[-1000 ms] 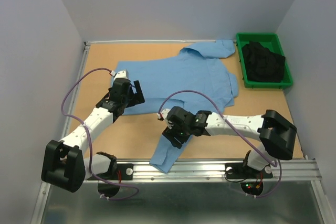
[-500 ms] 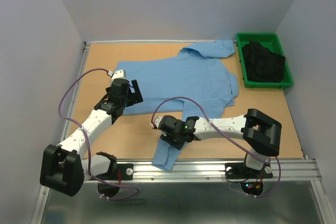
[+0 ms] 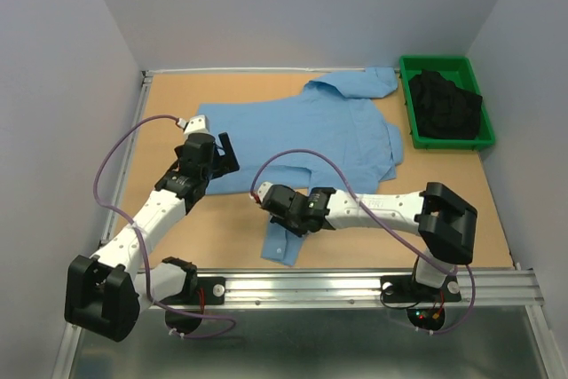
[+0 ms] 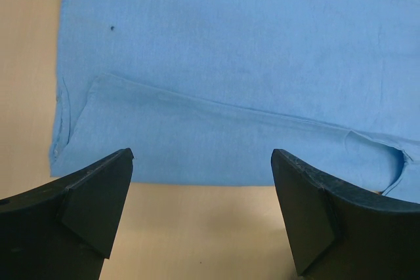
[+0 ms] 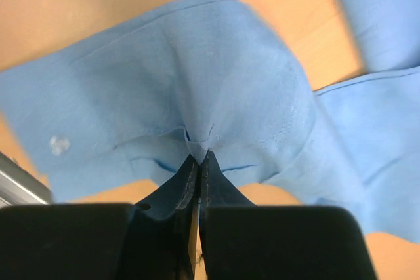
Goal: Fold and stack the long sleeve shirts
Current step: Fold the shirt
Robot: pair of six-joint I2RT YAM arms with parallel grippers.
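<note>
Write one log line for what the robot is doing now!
right gripper: pinching shirt sleeve | left gripper: open, over shirt edge

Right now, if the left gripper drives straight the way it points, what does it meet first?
Likely the light blue shirt, near its edge flat on the table. Nothing lies between the open left gripper and the cloth; its height is unclear.

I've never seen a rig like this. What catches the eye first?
A light blue dress shirt lies spread across the wooden table. The right claw pinches its sleeve near the front edge, while the left claw hangs open at the shirt's edge on the left. A green bin holding something dark sits far right.
</note>
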